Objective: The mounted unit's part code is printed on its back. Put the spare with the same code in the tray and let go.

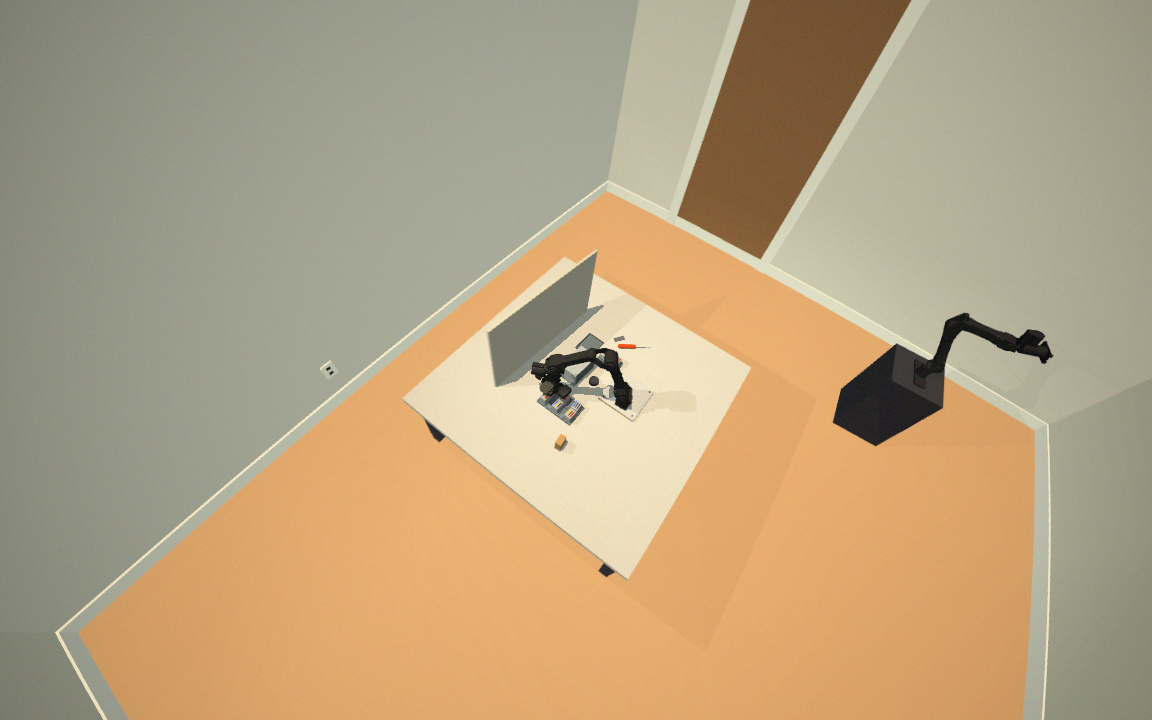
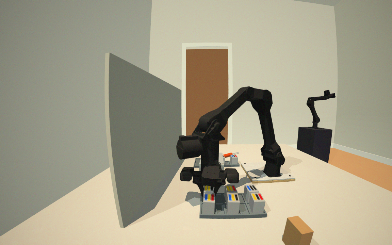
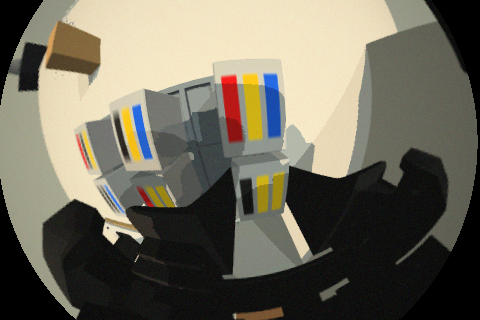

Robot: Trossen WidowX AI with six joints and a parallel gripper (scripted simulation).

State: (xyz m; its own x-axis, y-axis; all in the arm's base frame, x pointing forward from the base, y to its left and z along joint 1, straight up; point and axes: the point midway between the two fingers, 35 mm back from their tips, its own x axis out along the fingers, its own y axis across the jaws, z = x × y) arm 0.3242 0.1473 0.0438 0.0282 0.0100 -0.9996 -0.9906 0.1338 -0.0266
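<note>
One spare, striped black-yellow-yellow, sits clamped in the gripper at the rack's rear row. Grasp judged done; lift, carry to tray and release remain.

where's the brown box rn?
Exterior view: the brown box stands alone on the table at bottom right, nearer the camera than the spares rack and apart from it.
</note>
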